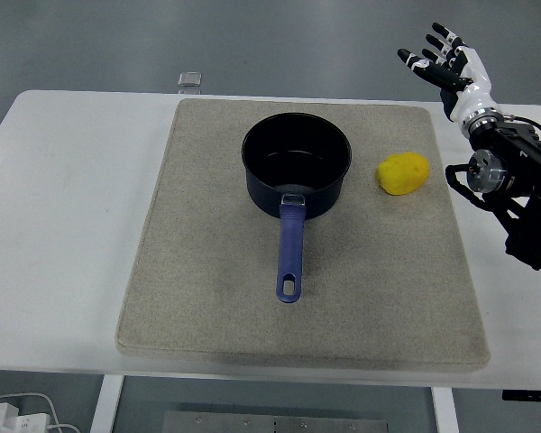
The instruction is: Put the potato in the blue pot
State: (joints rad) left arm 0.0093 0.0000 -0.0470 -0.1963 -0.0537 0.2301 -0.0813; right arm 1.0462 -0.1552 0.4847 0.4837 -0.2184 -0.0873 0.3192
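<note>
A grey floor (pixel 298 36) lies beyond a white table (pixel 63 225) with rounded corners. A large beige mat (pixel 207 307) covers most of the table. On the mat's far half sits the blue pot (pixel 296 167), its handle pointing toward the near edge. The yellow potato (pixel 403 173) lies on the mat just right of the pot, apart from it. At the far right, the right hand (pixel 444 65) hovers with fingers spread, holding nothing. A small clear object (pixel 190 80) sits at the table's far edge.

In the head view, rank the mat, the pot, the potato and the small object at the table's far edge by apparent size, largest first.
1. Beige mat
2. Blue pot, handle included
3. Yellow potato
4. Small object at the far edge; it lies farther from the camera, so its true size is less certain.
</note>
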